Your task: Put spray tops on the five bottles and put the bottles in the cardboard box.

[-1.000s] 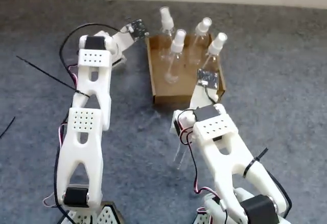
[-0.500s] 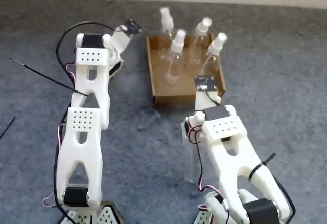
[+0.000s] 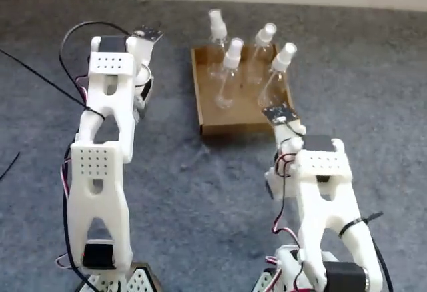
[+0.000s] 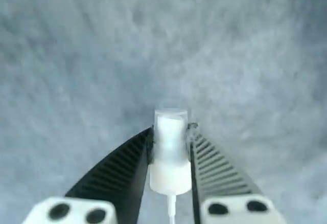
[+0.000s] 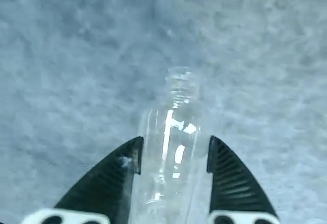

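Left pincer: closed on the spray top, with both fingers against its sides. The thin dip tube points back toward the wrist.
Right pincer: gripping the uncapped bottle around its clear body. The threaded neck points away from the wrist, above the grey table.
Where the parts are: in the high view the two arms are well apart, one on each side of the cardboard box. You have to bring the top and the bottle together before they can be joined.
Risk, the tube: the tube has to enter a narrow neck. If you come in at an angle, it will likely bend or catch on the rim.
Risk, the thread: a tilted top may jam crooked and look seated when it is not.
Risk, slip: the bottle wall is smooth. Twisting or pushing on the top could turn the bottle in the right pincer's fingers or push it out of them.
Risk, grip on the top: the left pincer holds the top by its narrow upper part, so a sideways push could tip it.
Around: four capped bottles crowd the box, some of them leaning. Putting in a fifth carelessly could knock them over.
In the way: the box's near corner lies roughly between the two pincers, so meet in front of it. Watch the black cable looping off the left arm.
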Controlling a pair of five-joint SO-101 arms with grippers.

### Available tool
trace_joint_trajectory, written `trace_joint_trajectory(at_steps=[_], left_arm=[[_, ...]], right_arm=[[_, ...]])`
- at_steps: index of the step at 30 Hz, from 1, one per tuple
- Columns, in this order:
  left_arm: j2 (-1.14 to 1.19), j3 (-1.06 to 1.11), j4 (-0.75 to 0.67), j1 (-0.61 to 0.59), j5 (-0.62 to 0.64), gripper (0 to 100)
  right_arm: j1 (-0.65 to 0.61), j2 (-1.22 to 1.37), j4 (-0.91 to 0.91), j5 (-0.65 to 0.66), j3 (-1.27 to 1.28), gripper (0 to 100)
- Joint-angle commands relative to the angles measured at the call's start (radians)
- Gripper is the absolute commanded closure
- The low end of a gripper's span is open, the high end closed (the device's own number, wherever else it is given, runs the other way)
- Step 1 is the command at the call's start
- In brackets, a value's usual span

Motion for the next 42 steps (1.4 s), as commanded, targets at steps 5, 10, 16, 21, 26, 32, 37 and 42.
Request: trace_joint_trajectory(at_steps=[5, 10, 16, 21, 26, 32, 37, 42], left_arm=[[-0.162, 0.263, 0.017, -0.015, 0.043, 96], [-0.160, 0.271, -0.006, -0.008, 0.038, 96], [-0.160, 0.269, -0.040, -0.002, -0.078, 96], [-0.160, 0.271, -0.038, -0.007, -0.181, 90], [-0.170, 0.268, -0.057, -0.001, -0.198, 98], [-0.269, 0.285, -0.055, -0.035, -0.198, 100], [-0.464, 0.410, -0.063, -0.051, -0.235, 100], [-0.737, 0.774, -0.245, -0.050, -0.261, 100]], right_arm=[[0.214, 0.002, -0.053, 0.193, -0.117, 87.5], [0.217, 0.002, -0.081, 0.207, -0.117, 87.5], [0.260, 0.002, -0.084, 0.282, -0.117, 87.5], [0.340, 0.004, -0.162, 0.315, -0.116, 87.5], [0.363, 0.008, -0.179, 0.315, -0.116, 87.5], [0.369, 0.180, -0.182, 0.316, -0.127, 87.5], [0.392, 0.282, -0.271, 0.311, -0.151, 87.5], [0.392, 0.286, -0.305, 0.311, -0.147, 87.5]])
